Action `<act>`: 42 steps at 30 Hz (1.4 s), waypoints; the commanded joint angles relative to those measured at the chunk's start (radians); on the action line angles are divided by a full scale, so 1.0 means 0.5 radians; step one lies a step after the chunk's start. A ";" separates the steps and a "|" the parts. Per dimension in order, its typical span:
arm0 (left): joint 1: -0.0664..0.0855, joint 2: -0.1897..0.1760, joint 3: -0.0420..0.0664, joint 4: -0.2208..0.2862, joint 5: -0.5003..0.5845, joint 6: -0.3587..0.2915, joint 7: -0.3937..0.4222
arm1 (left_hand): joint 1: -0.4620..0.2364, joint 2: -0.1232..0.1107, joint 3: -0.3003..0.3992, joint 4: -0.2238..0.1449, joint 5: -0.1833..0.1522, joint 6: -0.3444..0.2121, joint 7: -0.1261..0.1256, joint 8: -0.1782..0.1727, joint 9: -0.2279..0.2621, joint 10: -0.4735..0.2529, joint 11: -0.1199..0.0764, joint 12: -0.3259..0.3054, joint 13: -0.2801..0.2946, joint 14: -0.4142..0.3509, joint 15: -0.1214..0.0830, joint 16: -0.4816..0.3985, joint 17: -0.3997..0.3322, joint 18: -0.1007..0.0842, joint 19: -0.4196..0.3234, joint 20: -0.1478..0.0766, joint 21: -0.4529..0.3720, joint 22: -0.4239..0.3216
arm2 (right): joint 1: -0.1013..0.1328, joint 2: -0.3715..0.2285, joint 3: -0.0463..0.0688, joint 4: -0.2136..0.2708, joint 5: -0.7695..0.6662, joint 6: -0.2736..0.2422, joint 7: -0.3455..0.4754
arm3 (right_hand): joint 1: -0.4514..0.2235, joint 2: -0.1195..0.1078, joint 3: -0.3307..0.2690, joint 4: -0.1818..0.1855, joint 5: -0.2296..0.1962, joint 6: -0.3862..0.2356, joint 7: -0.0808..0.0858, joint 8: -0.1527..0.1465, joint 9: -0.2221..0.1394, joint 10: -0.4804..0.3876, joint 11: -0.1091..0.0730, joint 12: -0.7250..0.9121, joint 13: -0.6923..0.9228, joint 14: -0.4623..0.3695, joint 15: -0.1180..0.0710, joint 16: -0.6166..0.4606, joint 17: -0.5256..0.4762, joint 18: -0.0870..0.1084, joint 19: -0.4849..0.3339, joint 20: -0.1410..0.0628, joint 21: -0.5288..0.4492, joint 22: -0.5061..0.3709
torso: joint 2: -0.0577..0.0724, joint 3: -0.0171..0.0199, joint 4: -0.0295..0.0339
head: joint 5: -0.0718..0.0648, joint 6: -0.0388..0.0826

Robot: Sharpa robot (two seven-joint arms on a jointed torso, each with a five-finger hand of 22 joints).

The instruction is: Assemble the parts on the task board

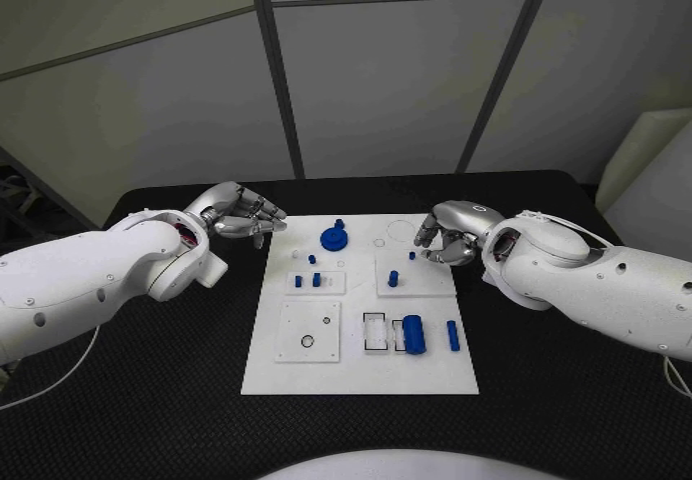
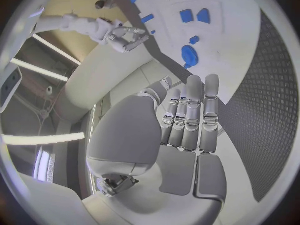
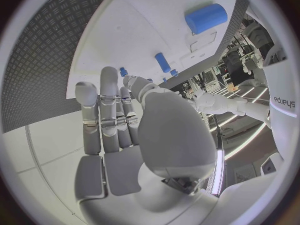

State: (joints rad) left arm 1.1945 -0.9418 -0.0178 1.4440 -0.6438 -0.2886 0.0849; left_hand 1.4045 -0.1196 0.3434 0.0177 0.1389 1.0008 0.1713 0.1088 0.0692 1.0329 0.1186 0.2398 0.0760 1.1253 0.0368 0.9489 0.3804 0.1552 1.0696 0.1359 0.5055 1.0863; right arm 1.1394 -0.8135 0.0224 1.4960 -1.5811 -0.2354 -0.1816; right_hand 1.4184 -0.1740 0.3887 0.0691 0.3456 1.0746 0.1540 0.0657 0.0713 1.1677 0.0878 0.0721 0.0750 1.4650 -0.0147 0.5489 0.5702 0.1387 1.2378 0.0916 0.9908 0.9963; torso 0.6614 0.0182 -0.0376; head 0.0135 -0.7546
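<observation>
The white task board [image 1: 361,345] lies in the middle of the black table. On it are a blue gear [image 1: 335,238] at the far end, several small blue pegs such as one [image 1: 392,276] on a raised square, and a thick blue cylinder [image 1: 414,334] with a slim blue peg [image 1: 453,336] beside it. My left hand [image 1: 238,215] hovers off the board's far left corner and holds nothing; its fingers [image 2: 187,120] stretch toward the gear [image 2: 192,54]. My right hand [image 1: 450,232] hangs over the board's far right edge, fingers [image 3: 115,120] extended and empty. The cylinder [image 3: 206,17] lies nearer to me than they do.
A square plate with a small black ring [image 1: 307,342] sits at the board's near left. White slot frames [image 1: 378,332] lie beside the cylinder. Black table [image 1: 577,400] surrounds the board on all sides. A white object [image 1: 649,160] stands at the far right.
</observation>
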 commanded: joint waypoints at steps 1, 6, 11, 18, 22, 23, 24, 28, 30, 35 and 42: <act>-0.002 -0.016 0.002 0.046 0.713 0.035 0.341 | 0.017 0.004 0.003 -0.010 0.008 0.016 0.004 0.009 -0.001 -0.014 -0.005 0.014 -0.003 -0.020 0.000 -0.018 -0.007 0.052 -0.018 0.002 -0.016 -0.005 | -0.012 0.013 -0.001 -0.001 -0.209 0.003 -0.068 | -0.013 -0.013 0.023 0.001 -0.010 -0.028 0.005 -0.003 -0.003 -0.036 0.004 0.001 -0.006 0.076 0.021 0.055 0.024 -0.028 0.044 0.007 0.084 0.082 | 0.000 -0.0022 0.001 | 0.001 0.001; -0.006 -0.026 0.002 0.081 0.866 0.065 0.422 | 0.018 0.005 0.001 -0.011 0.008 0.018 0.004 0.011 -0.001 -0.013 -0.004 0.018 -0.003 -0.024 0.001 -0.022 -0.010 0.052 -0.021 0.002 -0.021 -0.007 | -0.023 0.033 -0.002 -0.013 -0.234 -0.025 -0.070 | -0.020 -0.024 0.039 0.005 -0.011 -0.060 0.014 -0.006 -0.006 -0.067 0.014 0.005 -0.012 0.069 0.027 0.109 0.048 -0.037 0.066 0.015 0.144 0.140 | 0.001 -0.0007 0.001 | -0.001 0.002; -0.010 -0.031 0.002 0.103 0.927 0.078 0.464 | 0.018 0.006 0.000 -0.011 0.007 0.020 0.004 0.012 0.000 -0.012 -0.004 0.022 -0.003 -0.028 0.002 -0.025 -0.013 0.052 -0.024 0.003 -0.024 -0.009 | -0.029 0.059 -0.003 -0.028 -0.246 -0.029 -0.066 | -0.021 -0.027 0.056 0.006 -0.013 -0.074 0.015 -0.004 -0.004 -0.079 0.016 0.017 -0.012 0.065 0.030 0.202 0.113 -0.048 0.092 0.020 0.211 0.206 | 0.003 0.0002 0.004 | -0.002 -0.001; -0.015 -0.038 0.002 0.114 0.960 0.084 0.484 | 0.017 0.006 -0.001 -0.011 0.007 0.022 0.004 0.013 0.000 -0.011 -0.004 0.024 -0.002 -0.030 0.002 -0.027 -0.014 0.052 -0.025 0.003 -0.027 -0.010 | -0.033 0.088 -0.004 -0.043 -0.247 0.000 -0.056 | -0.016 -0.017 0.088 0.003 -0.013 -0.066 0.014 0.003 0.001 -0.056 0.012 0.049 -0.010 0.079 0.028 0.422 0.291 -0.074 0.158 0.021 0.348 0.340 | 0.003 -0.0006 0.004 | -0.001 -0.009; -0.016 -0.037 0.002 0.115 0.965 0.088 0.489 | 0.017 0.006 -0.002 -0.011 0.007 0.022 0.004 0.013 0.000 -0.011 -0.004 0.025 -0.002 -0.031 0.002 -0.028 -0.015 0.052 -0.026 0.003 -0.028 -0.011 | -0.036 0.105 -0.006 -0.056 -0.246 0.028 -0.055 | -0.010 -0.005 0.115 -0.005 -0.013 -0.041 0.012 0.010 0.007 -0.023 0.006 0.076 -0.008 0.097 0.024 0.638 0.472 -0.103 0.229 0.019 0.486 0.474 | 0.003 0.0003 0.003 | 0.003 -0.011; -0.017 -0.037 0.002 0.116 0.966 0.089 0.489 | 0.017 0.006 -0.002 -0.011 0.007 0.022 0.004 0.013 0.000 -0.011 -0.004 0.025 -0.002 -0.031 0.002 -0.028 -0.015 0.052 -0.026 0.003 -0.028 -0.011 | -0.036 0.109 -0.008 -0.058 -0.246 0.035 -0.056 | -0.009 -0.002 0.119 -0.008 -0.013 -0.034 0.011 0.012 0.008 -0.016 0.004 0.080 -0.008 0.098 0.023 0.669 0.496 -0.107 0.238 0.019 0.505 0.492 | 0.003 0.0005 0.003 | 0.003 -0.011; -0.017 -0.037 0.002 0.116 0.966 0.090 0.490 | 0.017 0.006 -0.002 -0.011 0.007 0.022 0.004 0.013 0.000 -0.011 -0.004 0.025 -0.002 -0.031 0.002 -0.028 -0.015 0.052 -0.026 0.003 -0.028 -0.011 | -0.037 0.113 -0.012 -0.061 -0.246 0.043 -0.056 | -0.008 0.000 0.123 -0.010 -0.013 -0.027 0.010 0.013 0.010 -0.009 0.002 0.084 -0.007 0.098 0.023 0.700 0.522 -0.110 0.247 0.018 0.524 0.511 | 0.002 0.0003 0.002 | 0.002 -0.013; -0.018 -0.036 0.002 0.117 0.967 0.100 0.489 | 0.021 0.009 -0.002 -0.013 0.009 0.025 0.004 0.016 0.000 -0.011 -0.005 0.029 -0.002 -0.036 0.002 -0.032 -0.019 0.053 -0.030 0.003 -0.033 -0.013 | -0.038 0.125 -0.036 -0.066 -0.246 0.074 -0.063 | -0.001 0.012 0.137 -0.024 -0.016 0.016 -0.002 0.026 0.018 0.033 -0.010 0.105 -0.002 0.107 0.015 0.861 0.658 -0.135 0.307 0.014 0.635 0.620 | 0.002 0.0001 0.003 | 0.004 -0.015; -0.019 -0.036 0.002 0.118 0.968 0.105 0.489 | 0.040 0.022 0.008 -0.024 0.018 0.053 0.000 0.033 0.005 -0.016 -0.006 0.034 -0.004 -0.042 0.000 -0.039 -0.025 0.054 -0.033 0.001 -0.038 -0.015 | -0.038 0.133 -0.043 -0.071 -0.250 0.093 -0.070 | 0.002 0.018 0.141 -0.031 -0.016 0.028 -0.004 0.028 0.020 0.044 -0.015 0.109 0.000 0.106 0.013 0.904 0.691 -0.142 0.323 0.011 0.667 0.651 | 0.002 0.0004 0.004 | 0.004 -0.018; -0.020 -0.036 0.002 0.120 0.968 0.115 0.490 | 0.044 0.023 0.011 -0.027 0.021 0.058 0.000 0.037 0.006 -0.019 -0.006 0.035 -0.005 -0.044 0.000 -0.041 -0.028 0.054 -0.034 0.001 -0.040 -0.015 | -0.039 0.153 -0.052 -0.088 -0.269 0.134 -0.086 | 0.001 0.026 0.147 -0.044 -0.017 0.047 -0.008 0.028 0.022 0.062 -0.019 0.112 0.002 0.096 0.011 0.976 0.739 -0.151 0.341 0.009 0.712 0.697 | 0.004 -0.0002 0.002 | 0.006 -0.023; -0.021 -0.037 0.002 0.119 0.968 0.118 0.488 | 0.040 0.019 0.008 -0.027 0.020 0.055 0.002 0.037 0.005 -0.025 -0.004 0.035 -0.006 -0.047 0.002 -0.044 -0.031 0.053 -0.036 0.001 -0.043 -0.016 | -0.046 0.178 -0.059 -0.114 -0.298 0.150 -0.107 | 0.001 0.036 0.150 -0.054 -0.019 0.059 -0.010 0.027 0.024 0.074 -0.023 0.114 0.004 0.091 0.009 1.024 0.771 -0.158 0.356 0.008 0.746 0.731 | 0.002 -0.0013 0.003 | 0.005 -0.027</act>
State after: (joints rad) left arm 1.1834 -0.9603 -0.0180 1.5015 -0.1676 -0.2444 0.3085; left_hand 1.4163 -0.1078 0.3476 0.0081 0.1466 1.0258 0.1713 0.1248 0.0712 1.0258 0.1185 0.2545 0.0742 1.1097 0.0359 0.9318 0.3663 0.1996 1.0573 0.1377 0.4862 1.0798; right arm 1.1250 -0.7295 0.0011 1.4408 -1.7177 -0.2085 -0.2301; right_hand 1.4171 -0.1666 0.4611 0.0461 0.3417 1.0962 0.1495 0.0774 0.0841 1.1973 0.0733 0.1275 0.0780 1.4649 -0.0070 1.0575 0.9540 0.0771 1.4067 0.0964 1.3590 1.3080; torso 0.6628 0.0180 -0.0360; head 0.0160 -0.7671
